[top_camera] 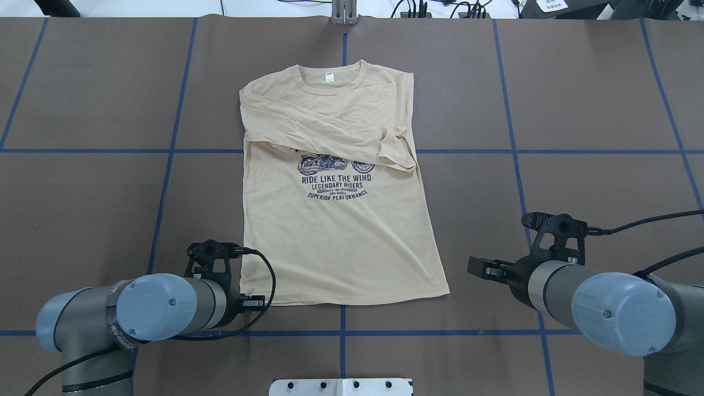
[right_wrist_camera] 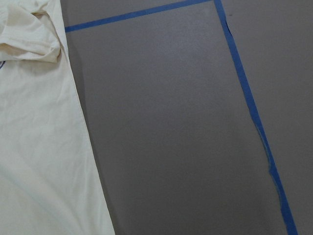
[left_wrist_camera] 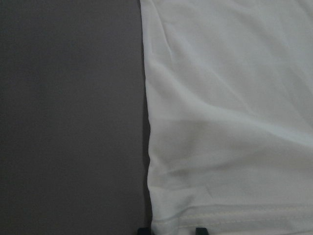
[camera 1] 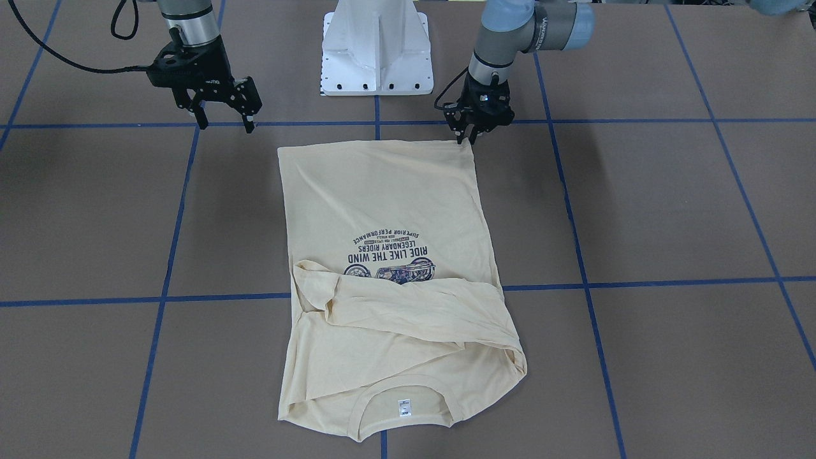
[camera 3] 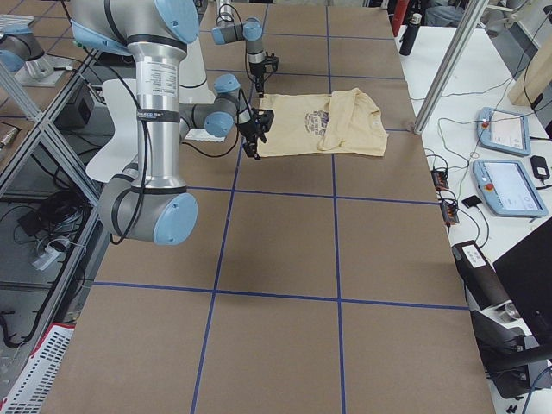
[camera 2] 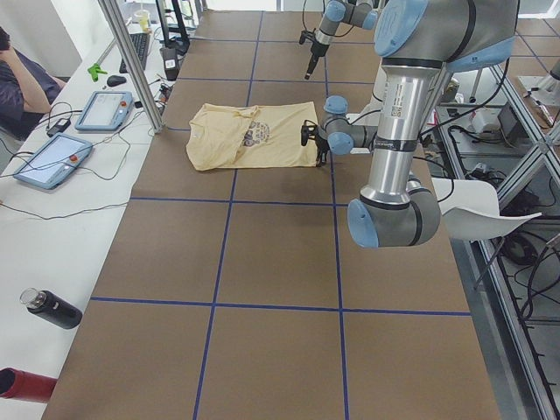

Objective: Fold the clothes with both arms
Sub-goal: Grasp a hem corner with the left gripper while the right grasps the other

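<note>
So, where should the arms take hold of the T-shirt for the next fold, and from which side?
Probably grip the T-shirt by its two hem corners, one per gripper, coming down from the robot's side. The hem lies flat and straight nearest the base, with the sleeves folded across the chest. The left gripper sits at its corner; the right gripper, open, hangs off the cloth.

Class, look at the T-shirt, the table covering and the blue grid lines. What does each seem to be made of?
T-shirt: soft matte knit, probably cotton jersey; it wrinkles and drapes in folds.
Table covering: matte brown sheet, perhaps paper or board; flat, without shine.
Blue grid lines: likely adhesive tape; the edges look slightly ragged in the right wrist view.
</note>
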`<state>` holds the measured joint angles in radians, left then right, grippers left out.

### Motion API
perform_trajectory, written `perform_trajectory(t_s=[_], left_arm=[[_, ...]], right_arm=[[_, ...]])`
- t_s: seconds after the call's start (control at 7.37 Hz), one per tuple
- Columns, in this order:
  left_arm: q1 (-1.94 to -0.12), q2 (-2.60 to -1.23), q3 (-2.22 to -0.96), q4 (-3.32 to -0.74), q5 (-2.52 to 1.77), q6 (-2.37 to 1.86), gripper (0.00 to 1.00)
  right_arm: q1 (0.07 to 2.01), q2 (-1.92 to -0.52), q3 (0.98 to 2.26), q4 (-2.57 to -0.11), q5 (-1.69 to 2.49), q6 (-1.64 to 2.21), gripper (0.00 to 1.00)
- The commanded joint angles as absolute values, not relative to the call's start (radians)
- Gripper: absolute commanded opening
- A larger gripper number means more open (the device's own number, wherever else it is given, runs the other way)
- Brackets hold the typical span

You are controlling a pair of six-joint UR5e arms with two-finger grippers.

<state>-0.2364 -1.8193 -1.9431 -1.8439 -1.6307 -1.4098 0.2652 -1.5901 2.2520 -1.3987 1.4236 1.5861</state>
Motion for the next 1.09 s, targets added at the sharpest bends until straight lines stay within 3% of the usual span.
perform_trajectory(t_s=[0.0,0.41,0.68,0.95], left_arm=[[-0.236,-1.821,-1.942,-1.844,-1.631,-1.407,0.00],[-0.239,-1.821,-1.957,-1.842,-1.629,-1.404,0.00],[-0.239,-1.822,-1.965,-1.842,-1.631,-1.404,0.00],[-0.239,-1.821,-1.977,-1.844,-1.631,-1.404,0.00]], right_arm=[[0.264,-1.589,2.247,-1.397,1.411,1.586,1.00],[0.236,-1.498,2.153,-1.391,1.390,1.594,1.00],[0.116,-1.485,2.125,-1.390,1.277,1.653,0.96],[0.033,-1.445,2.082,-1.390,1.191,1.663,0.70]])
